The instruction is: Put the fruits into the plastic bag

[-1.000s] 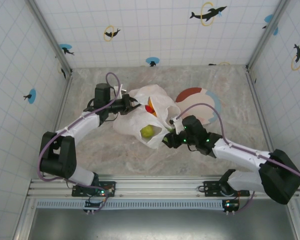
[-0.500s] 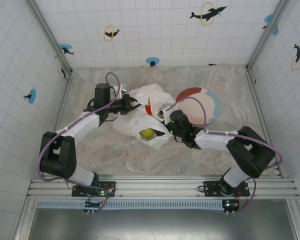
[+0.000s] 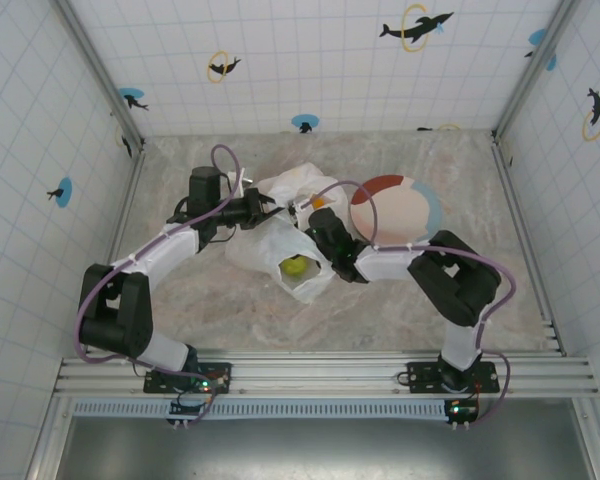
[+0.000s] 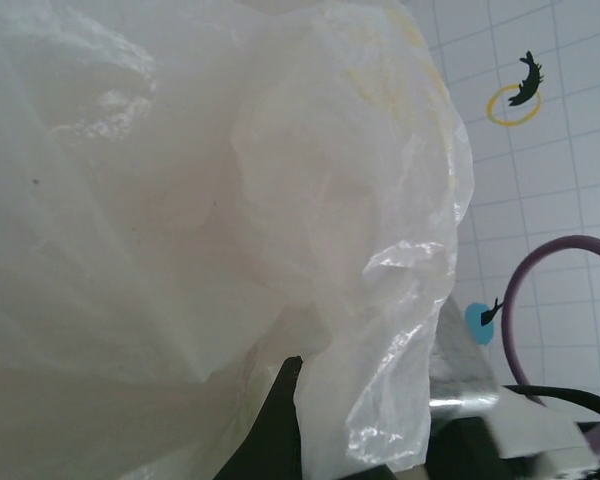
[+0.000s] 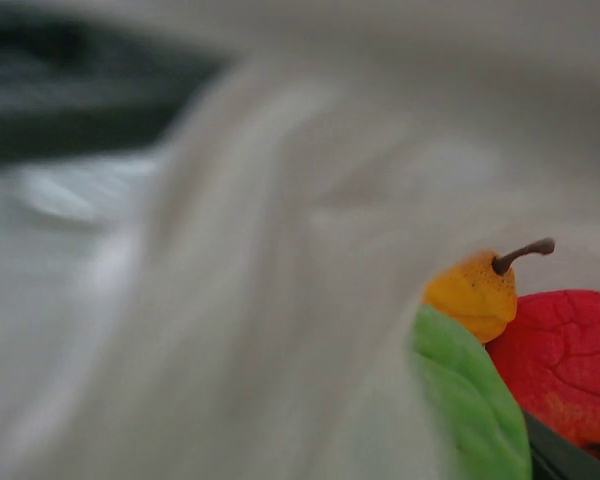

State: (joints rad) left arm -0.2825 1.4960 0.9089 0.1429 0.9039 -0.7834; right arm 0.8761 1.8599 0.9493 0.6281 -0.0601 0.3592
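The white plastic bag (image 3: pixel 265 245) lies crumpled mid-table, and its film (image 4: pixel 180 200) covers most of the left wrist view. My left gripper (image 3: pixel 268 211) is shut on the bag's upper edge, with one dark finger (image 4: pixel 283 425) against the plastic. My right gripper (image 3: pixel 315 218) is at the bag's mouth, its fingers hidden by plastic. A green fruit (image 3: pixel 295 265) shows through the bag and an orange one (image 3: pixel 320 203) sits at the opening. The right wrist view has a yellow-orange pear (image 5: pixel 472 297), a green fruit (image 5: pixel 470 405) and a red fruit (image 5: pixel 565 355) beside blurred plastic.
A round pink, red and blue plate (image 3: pixel 395 210) lies just right of the bag, under the right arm's cable. Tiled walls close in the table at the back and both sides.
My right arm has swung from the bag's front edge up and left to its mouth. The bag's top has shifted a little. The left arm has stayed still.
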